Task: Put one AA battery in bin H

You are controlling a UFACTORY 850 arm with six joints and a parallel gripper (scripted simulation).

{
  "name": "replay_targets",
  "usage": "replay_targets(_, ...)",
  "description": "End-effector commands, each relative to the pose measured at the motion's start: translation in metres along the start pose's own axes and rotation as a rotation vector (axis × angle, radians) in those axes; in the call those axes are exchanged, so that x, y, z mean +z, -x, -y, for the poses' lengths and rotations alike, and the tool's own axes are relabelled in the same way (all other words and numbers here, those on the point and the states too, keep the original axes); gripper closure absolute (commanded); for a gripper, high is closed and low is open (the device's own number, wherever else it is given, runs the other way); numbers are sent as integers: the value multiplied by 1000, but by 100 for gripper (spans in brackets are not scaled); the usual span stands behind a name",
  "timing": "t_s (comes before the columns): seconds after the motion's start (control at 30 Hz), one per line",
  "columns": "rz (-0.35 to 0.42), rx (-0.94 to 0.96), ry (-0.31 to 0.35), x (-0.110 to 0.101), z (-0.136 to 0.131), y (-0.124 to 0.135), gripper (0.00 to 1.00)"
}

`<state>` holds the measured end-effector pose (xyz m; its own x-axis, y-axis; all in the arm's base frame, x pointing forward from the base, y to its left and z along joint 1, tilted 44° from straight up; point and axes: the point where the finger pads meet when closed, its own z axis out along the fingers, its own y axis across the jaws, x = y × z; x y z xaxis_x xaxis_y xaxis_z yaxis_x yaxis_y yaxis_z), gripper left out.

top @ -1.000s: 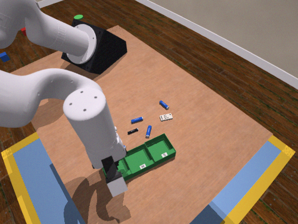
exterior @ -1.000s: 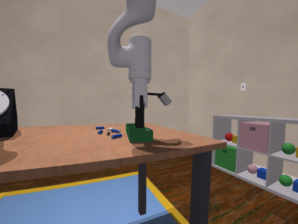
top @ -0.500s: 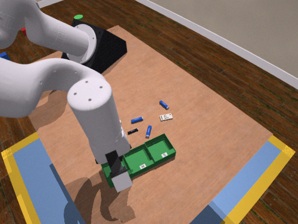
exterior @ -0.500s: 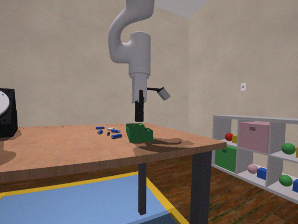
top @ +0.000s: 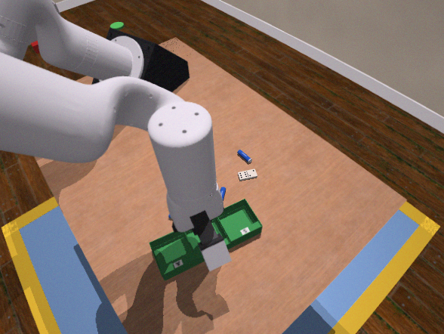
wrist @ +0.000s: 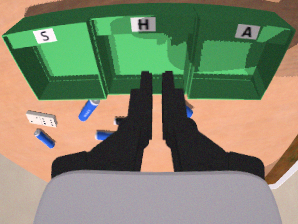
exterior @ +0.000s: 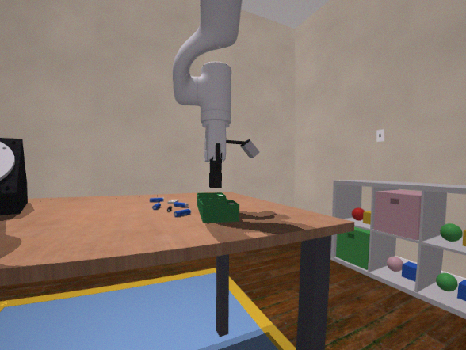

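A green bin (top: 166, 270) (exterior: 218, 211) (wrist: 100, 50) has three compartments marked S (wrist: 45, 35), H (wrist: 143, 24) and A (wrist: 246, 31). My gripper (top: 205, 236) (exterior: 215, 184) (wrist: 157, 86) hangs above the middle compartment H, near its wall on the battery side. Its fingers are slightly open, with nothing between them. Several blue AA batteries lie on the table beside the bin: one (top: 245, 156) at the far side, one (top: 223, 193) (wrist: 88, 110) close to the bin, and others in the exterior view (exterior: 182, 212) (exterior: 156, 199). All three compartments look empty.
A white domino (top: 248, 174) (exterior: 173, 201) (wrist: 41, 119) lies among the batteries. A small black thing (exterior: 169, 208) lies near them. The arm's black base (top: 162, 68) (exterior: 12, 178) stands at the table's far end. A shelf with toys (exterior: 396, 222) stands off the table.
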<state>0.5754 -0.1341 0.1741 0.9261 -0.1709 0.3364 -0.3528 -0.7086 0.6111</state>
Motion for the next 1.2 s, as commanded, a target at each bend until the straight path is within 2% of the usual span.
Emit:
replay_targets(0.0, -1, 1, 0, 0, 6, -2, 93)
replay_targets(0.33, -1, 1, 0, 16, 6, -2, 93)
replay_targets(0.8, -1, 1, 0, 52, 6, -2, 93)
replay_targets(1.17, -1, 1, 0, 52, 6, -2, 93)
